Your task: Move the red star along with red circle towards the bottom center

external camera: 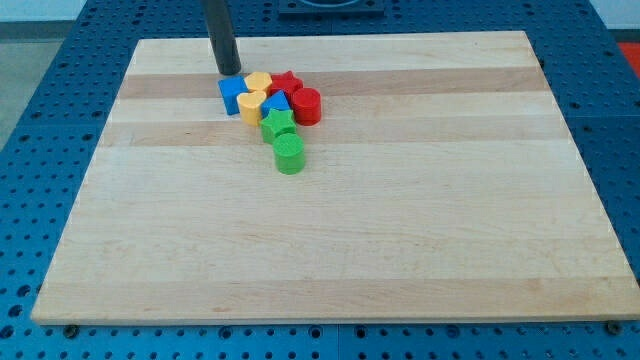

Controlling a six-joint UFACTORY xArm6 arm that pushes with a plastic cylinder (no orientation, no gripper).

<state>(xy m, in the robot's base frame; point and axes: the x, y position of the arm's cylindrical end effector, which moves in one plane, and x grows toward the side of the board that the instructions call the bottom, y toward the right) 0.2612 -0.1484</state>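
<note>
The red star (287, 83) and the red circle (307, 106) sit in a tight cluster of blocks near the view's top centre of the wooden board (330, 250). The star is at the cluster's top, the circle just below and right of it. My tip (229, 73) rests on the board at the cluster's upper left, just above the blue block (233, 95) and left of the red star.
In the same cluster are two yellow blocks (258, 83) (252, 105), a blue triangular block (277, 103), a green star (278, 125) and a green circle (289, 154) at its lower end. A blue perforated table surrounds the board.
</note>
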